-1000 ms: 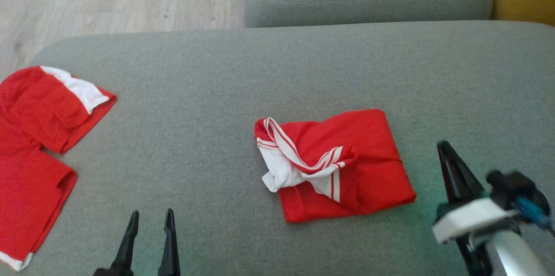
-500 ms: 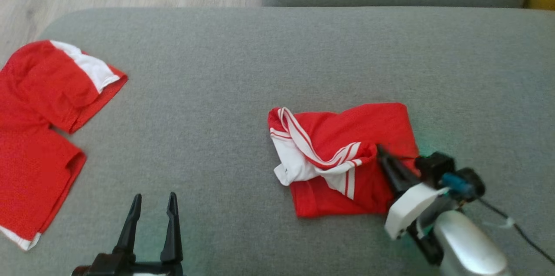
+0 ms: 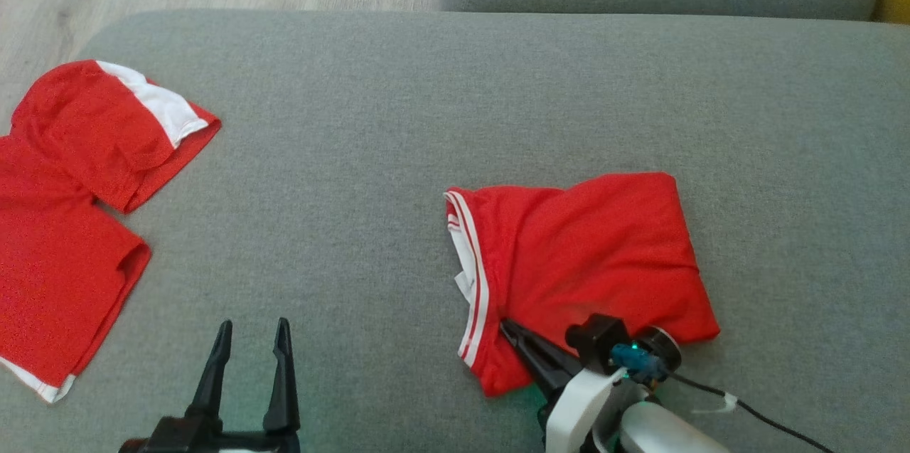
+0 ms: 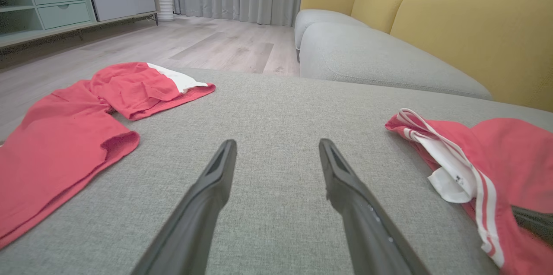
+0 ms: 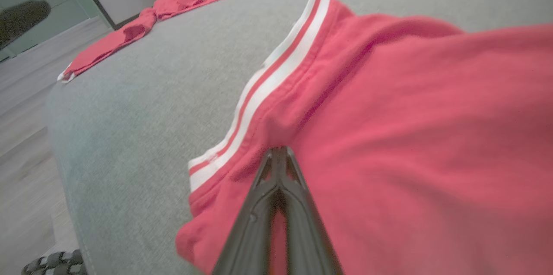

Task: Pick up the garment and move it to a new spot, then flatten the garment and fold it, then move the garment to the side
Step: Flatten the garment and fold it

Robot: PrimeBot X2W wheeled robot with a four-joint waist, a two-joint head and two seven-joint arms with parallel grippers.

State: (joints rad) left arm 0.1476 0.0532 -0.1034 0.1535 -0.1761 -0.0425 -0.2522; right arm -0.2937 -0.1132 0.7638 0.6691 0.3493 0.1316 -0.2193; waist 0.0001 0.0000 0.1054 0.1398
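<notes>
**ARM AND CLAW STATUS**

Left claw (image 3: pixel 254 325): sits low at the left of the head view and points forward. Its two dark fingers (image 4: pixel 207 199) are spread apart and run roughly parallel (the left wrist view shows a wide gap between the tips).

Right claw (image 3: pixel 506 325): sits low, right of centre, and is angled forward and toward the robot's left. Its fingers are pressed together tip to tip, pinching a fold at the near edge of the garment (image 3: pixel 597 247). The white wrist housing (image 3: pixel 579 403) and pale forearm (image 3: pixel 668 435) rise from the bottom edge behind it.
</notes>
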